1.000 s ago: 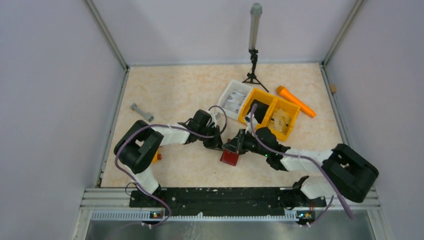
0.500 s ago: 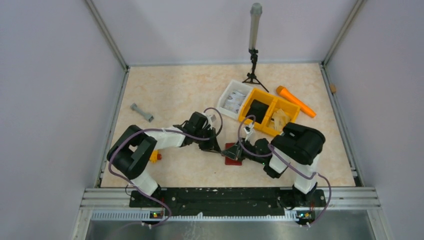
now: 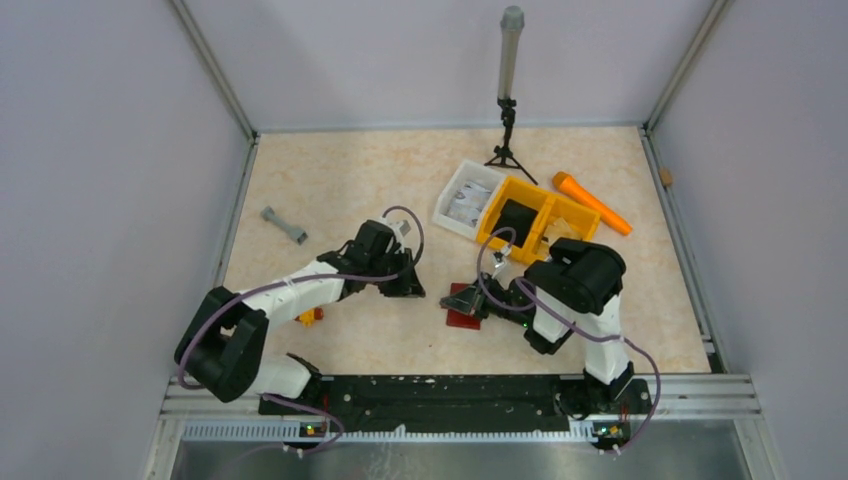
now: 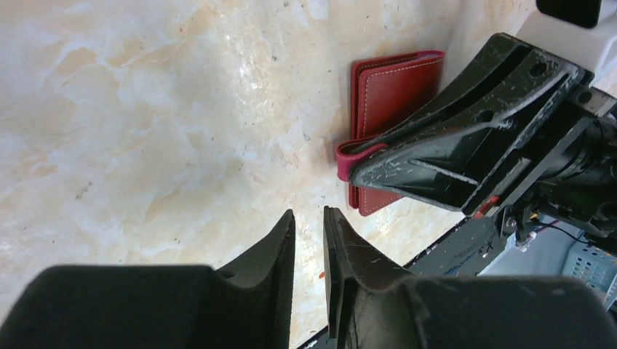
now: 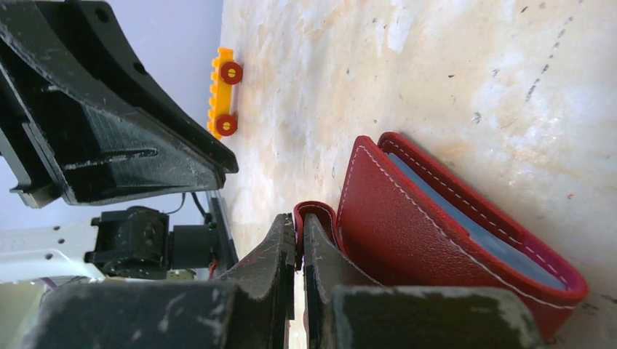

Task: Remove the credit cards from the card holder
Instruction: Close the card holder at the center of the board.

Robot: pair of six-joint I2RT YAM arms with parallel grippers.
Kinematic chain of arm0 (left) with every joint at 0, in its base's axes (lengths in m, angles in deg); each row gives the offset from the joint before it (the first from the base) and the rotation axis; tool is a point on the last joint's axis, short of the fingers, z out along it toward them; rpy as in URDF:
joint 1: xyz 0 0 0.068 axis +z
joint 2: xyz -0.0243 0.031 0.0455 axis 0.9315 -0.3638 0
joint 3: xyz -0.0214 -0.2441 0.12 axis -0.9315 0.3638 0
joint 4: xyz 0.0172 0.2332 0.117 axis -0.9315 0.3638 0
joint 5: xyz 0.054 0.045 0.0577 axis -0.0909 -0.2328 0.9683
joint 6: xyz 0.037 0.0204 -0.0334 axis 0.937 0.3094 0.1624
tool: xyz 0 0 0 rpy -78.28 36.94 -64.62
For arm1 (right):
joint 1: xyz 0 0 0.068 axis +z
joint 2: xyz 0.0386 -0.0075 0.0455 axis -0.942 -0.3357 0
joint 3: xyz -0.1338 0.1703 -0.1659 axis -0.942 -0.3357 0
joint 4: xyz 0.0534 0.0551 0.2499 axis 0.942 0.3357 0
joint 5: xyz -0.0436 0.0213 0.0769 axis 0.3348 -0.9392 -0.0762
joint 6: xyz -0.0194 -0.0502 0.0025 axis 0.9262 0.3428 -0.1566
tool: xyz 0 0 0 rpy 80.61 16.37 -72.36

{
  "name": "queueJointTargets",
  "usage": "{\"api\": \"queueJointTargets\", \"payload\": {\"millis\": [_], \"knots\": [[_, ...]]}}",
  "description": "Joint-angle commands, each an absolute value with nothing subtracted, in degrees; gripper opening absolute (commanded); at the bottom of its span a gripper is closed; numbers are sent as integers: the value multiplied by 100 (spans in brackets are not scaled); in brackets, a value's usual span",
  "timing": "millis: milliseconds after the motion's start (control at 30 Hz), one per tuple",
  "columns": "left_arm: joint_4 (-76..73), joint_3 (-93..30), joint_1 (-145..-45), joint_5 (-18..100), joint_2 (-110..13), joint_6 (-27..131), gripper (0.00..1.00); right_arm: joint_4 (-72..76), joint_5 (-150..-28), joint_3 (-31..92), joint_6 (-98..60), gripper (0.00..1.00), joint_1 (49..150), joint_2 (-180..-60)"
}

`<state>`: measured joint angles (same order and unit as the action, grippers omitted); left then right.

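Observation:
The dark red card holder (image 3: 463, 317) lies on the table near the middle, folded, its narrow snap tab (image 5: 314, 209) curled up. My right gripper (image 5: 298, 218) is shut on that tab; from above it (image 3: 458, 298) sits at the holder's left end. A pale grey-blue edge of the credit cards (image 5: 495, 243) shows inside the holder's fold. My left gripper (image 4: 309, 214) hovers a short way left of the holder (image 4: 393, 80), its jaws a narrow gap apart with nothing between them; from above it (image 3: 408, 285) is clear of the holder.
A yellow-orange divided bin (image 3: 512, 186) and a white tray (image 3: 446, 199) stand behind the holder. An orange tool (image 3: 590, 200) lies at the back right, a small tripod (image 3: 508, 100) at the back, a grey bolt (image 3: 283, 223) at the left. A small yellow toy piece (image 5: 222, 91) lies beside the left arm.
My left gripper has drawn back to the left, away from the holder, and its jaws have parted a little. The right arm folded in and brought the holder down onto the table.

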<state>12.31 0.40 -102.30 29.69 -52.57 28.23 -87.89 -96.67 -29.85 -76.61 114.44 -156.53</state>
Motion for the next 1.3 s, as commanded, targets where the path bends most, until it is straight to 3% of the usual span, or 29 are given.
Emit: {"api": "queueJointTargets", "payload": {"millis": [0,300,533,600,833,1033,1100,1200,1267], "knots": [[1417,161,-10201,3135,-4966,2931,24,-9691,-9475,-3065,-7531,0,11327,-16109],[1718,66,-10145,3364,-4566,3019,25,-8809,-9791,-3039,-7281,30,11239,-14818],[2172,-121,-10088,3632,-4213,3098,26,-7326,-9895,-2551,-6794,74,11238,-13771],[2227,-119,-10076,3656,-4074,3089,27,-6951,-9886,-2482,-6702,82,11239,-13509],[2695,-241,-9958,4431,-3378,3188,36,-4584,-9230,-2214,-5578,85,11231,-11774],[2748,-221,-9890,5863,-2699,3157,41,-2003,-7689,-1968,-4294,85,11190,-10029],[2687,-200,-9890,6321,-2501,3180,52,-1484,-7036,-1990,-4065,85,11170,-9470],[2498,-89,-9884,6992,-2165,3274,61,-768,-6057,-2146,-3773,85,11169,-8540],[1783,412,-9888,7650,-1650,3467,77,27,-4733,-2506,-3761,85,11160,-7277]]}}
